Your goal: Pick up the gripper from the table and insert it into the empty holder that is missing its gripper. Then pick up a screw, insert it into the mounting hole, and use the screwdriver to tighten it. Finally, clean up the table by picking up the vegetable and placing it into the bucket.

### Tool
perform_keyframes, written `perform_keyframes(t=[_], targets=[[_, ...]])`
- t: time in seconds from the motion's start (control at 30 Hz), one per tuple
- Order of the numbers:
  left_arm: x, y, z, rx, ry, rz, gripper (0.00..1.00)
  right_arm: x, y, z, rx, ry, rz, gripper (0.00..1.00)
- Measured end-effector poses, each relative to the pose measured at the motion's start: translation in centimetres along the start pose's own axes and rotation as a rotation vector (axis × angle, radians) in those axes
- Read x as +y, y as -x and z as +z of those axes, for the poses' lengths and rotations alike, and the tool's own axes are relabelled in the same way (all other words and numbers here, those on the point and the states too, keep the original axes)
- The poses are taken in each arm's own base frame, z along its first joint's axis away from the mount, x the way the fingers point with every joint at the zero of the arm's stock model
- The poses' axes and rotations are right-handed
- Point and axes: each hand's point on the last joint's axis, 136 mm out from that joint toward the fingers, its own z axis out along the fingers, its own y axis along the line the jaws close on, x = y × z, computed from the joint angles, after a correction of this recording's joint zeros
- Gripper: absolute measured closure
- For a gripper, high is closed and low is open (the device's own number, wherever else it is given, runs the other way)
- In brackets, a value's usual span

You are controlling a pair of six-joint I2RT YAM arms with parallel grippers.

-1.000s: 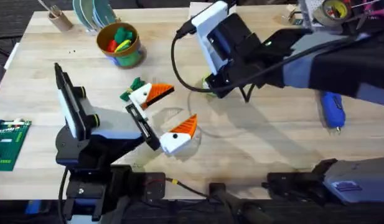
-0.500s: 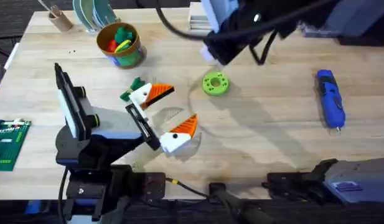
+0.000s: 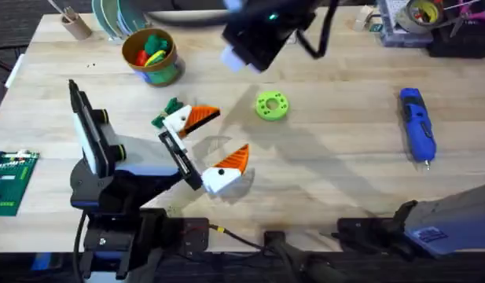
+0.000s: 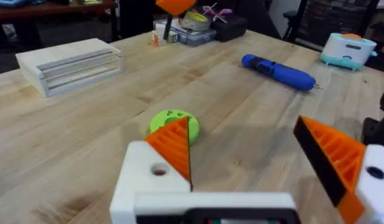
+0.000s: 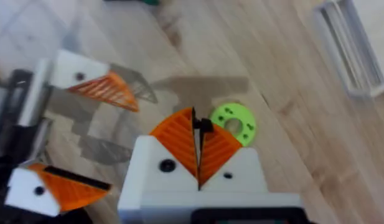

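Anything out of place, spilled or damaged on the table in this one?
Nothing looks spilled or damaged. One stray: the vegetable lies on the table close beside one finger of the open left gripper, outside the bucket. The screwdriver lies flat, apart, on the right.

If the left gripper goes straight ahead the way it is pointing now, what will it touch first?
Most likely the green disc, which lies on the table just ahead of the open left gripper, roughly in line with one finger. The blue screwdriver lies farther off to one side.
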Motion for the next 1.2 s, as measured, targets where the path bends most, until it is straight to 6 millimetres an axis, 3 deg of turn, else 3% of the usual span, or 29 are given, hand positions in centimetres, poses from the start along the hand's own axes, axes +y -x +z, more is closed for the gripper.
perform_keyframes(t=[0.23, 0.33, 0.6, 0.93, 1.2], targets=[[0.0, 0.0, 0.0, 0.0, 0.0, 0.0, 0.008, 6.1, 0.9, -0.5, -0.024, 0.087, -0.156, 0.993], [0.0, 0.0, 0.0, 0.0, 0.0, 0.0, 0.008, 7.4, 1.3, -0.6, -0.042, 0.101, -0.191, 0.993], [0.0, 0.0, 0.0, 0.001, -0.001, -0.001, 0.009, 8.7, 2.7, -0.8, -0.101, 0.111, -0.217, 0.993], [-0.1, 0.0, 0.0, 0.001, -0.003, -0.001, 0.007, 10.0, 2.4, 1.5, -0.056, 0.154, -0.228, 0.993], [-0.6, -0.1, 0.0, 0.005, -0.033, 0.023, 0.008, 10.3, 2.4, 1.8, -0.049, 0.174, -0.228, 0.993]])
